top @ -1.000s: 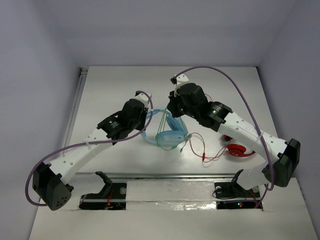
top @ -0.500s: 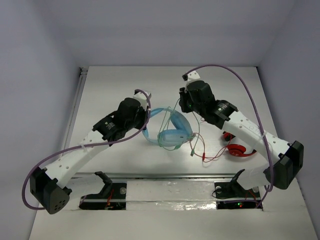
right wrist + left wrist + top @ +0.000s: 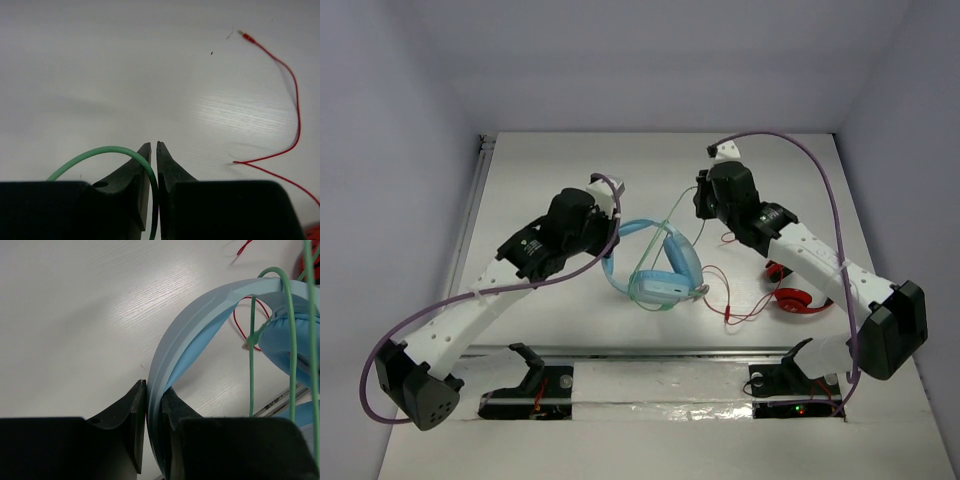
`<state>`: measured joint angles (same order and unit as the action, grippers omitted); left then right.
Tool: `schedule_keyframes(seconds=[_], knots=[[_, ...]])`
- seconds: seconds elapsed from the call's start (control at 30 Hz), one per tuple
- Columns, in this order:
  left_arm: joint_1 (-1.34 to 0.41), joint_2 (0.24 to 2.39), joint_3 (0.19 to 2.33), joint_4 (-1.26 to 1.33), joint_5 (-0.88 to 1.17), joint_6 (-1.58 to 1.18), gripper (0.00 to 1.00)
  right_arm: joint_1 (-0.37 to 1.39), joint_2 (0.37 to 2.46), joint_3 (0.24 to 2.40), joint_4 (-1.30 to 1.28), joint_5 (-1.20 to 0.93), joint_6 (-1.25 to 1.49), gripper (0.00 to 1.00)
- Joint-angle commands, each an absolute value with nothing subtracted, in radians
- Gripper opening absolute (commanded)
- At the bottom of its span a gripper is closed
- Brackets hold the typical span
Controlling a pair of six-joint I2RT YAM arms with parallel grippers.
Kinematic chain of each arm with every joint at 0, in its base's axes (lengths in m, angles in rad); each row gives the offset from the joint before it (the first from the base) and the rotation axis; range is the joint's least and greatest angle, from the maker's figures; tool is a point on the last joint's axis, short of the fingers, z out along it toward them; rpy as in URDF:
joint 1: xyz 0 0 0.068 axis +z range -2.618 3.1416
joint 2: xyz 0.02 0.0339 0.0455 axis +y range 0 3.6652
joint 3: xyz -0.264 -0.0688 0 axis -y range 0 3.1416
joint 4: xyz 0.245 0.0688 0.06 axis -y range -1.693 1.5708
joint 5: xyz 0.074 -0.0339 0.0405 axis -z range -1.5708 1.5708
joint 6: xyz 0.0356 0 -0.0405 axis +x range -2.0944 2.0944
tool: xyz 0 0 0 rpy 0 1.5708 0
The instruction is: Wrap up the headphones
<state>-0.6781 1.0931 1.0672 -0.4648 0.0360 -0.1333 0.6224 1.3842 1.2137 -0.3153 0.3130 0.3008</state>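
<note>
Wide white table (image 3: 520,190), two arms reaching in from the near edge toward the middle. Mid-table, between the wrists: headphones (image 3: 665,275), pale blue, cups (image 3: 274,345) low on the right, headband (image 3: 200,310) arching up and away to the left. Resting on the table or hanging just over it? Hard to tell. Off to the right, just beside the right forearm: red headphones (image 3: 798,300), lying flat, out of play.

Now the left gripper (image 3: 154,390): clamped right down on the headband's edge, squeezing it from both sides, nothing else in there. And the right gripper (image 3: 154,147): jaws all but together, nipping the cable (image 3: 100,151), thin and green, curving in from the left and dropping through the narrow slot between the fingers. Raised on the far side of the headband, with a slack green arc strung back toward the cups. Red cable (image 3: 292,100) snaking over the table close by, apart from the green one at this wrist.

Looks like mid-wrap, a turn of cable about to go round the headband.

Risks from here? Thin cable, light pinch: could slip out through the jaws on a quick pull. Too hard a tug: could twist the headphones in the left grip or tip them over. A low, wide sweep: could snag the red cable and wind it in too.
</note>
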Motion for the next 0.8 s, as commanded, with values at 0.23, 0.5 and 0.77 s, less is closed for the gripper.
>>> schedule_keyframes(seconds=[0.23, 0.5, 0.77], knots=[[-0.611, 1.026, 1.209, -0.377, 0.178, -0.187, 0.00, 0.611, 1.333, 0.986, 0.087, -0.020, 0.429, 0.22], [-0.581, 1.038, 1.285, -0.307, 0.193, -0.252, 0.00, 0.592, 1.364, 0.902, 0.276, -0.189, 0.469, 0.32], [-0.571, 1.072, 1.344, -0.264, 0.144, -0.316, 0.00, 0.571, 1.373, 0.830, 0.394, -0.221, 0.520, 0.31]])
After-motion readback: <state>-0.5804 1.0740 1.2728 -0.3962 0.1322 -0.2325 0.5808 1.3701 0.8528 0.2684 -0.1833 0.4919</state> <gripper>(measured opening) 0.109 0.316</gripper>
